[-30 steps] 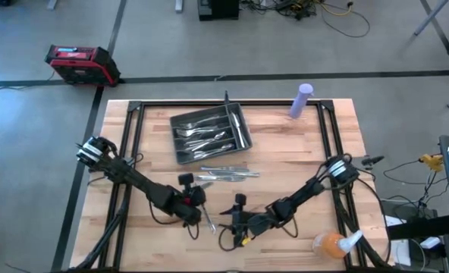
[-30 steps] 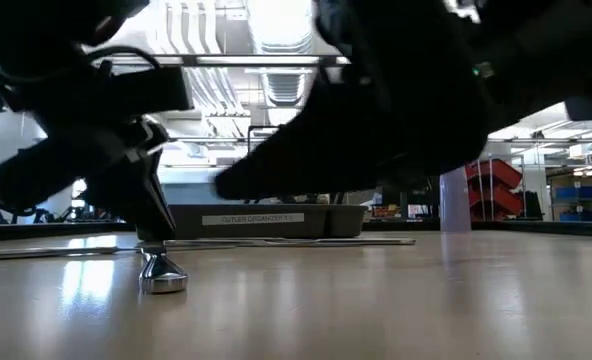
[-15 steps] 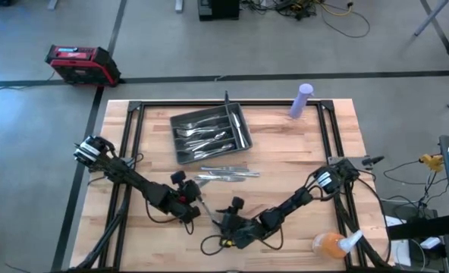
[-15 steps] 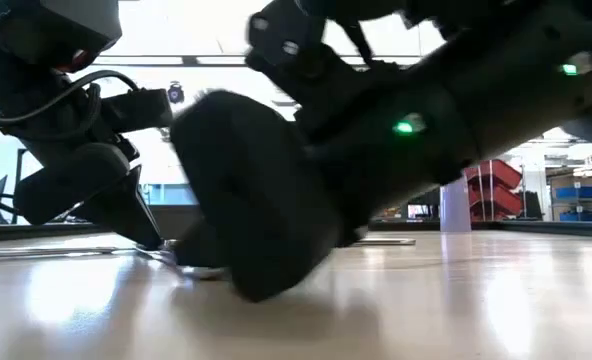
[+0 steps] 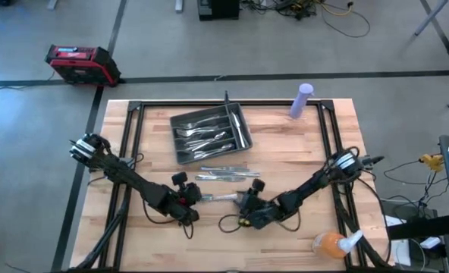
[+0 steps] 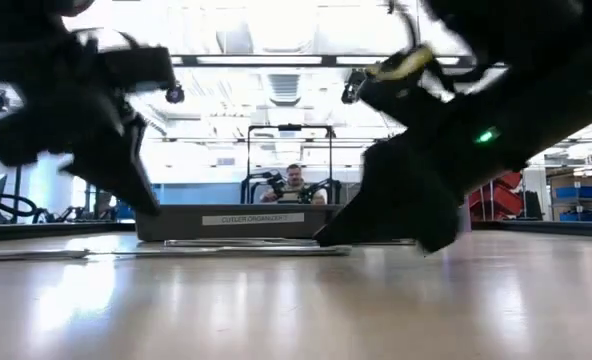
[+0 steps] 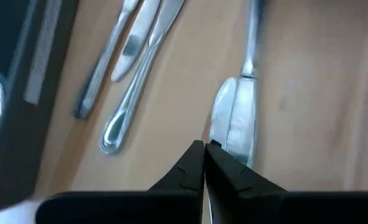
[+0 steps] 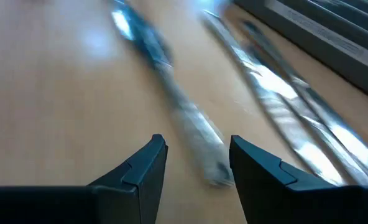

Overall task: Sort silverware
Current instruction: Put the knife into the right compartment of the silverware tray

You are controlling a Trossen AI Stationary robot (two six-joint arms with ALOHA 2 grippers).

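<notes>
From the high view, the left tool (image 5: 196,198) and the right tool (image 5: 243,202) lay low on the table (image 5: 300,144), a loose knife (image 5: 219,197) between them. More silverware (image 5: 226,174) lay just beside the tray (image 5: 209,133).

In the low view, the tray stood behind both dark arms.

The left wrist view showed its fingers (image 7: 190,168) closed at the blade end, gripping nothing I could confirm.

The right wrist view showed its fingers (image 8: 140,168) apart, empty, the handle (image 8: 193,134) between. Better to centre the handle, close gently, then lift level.
</notes>
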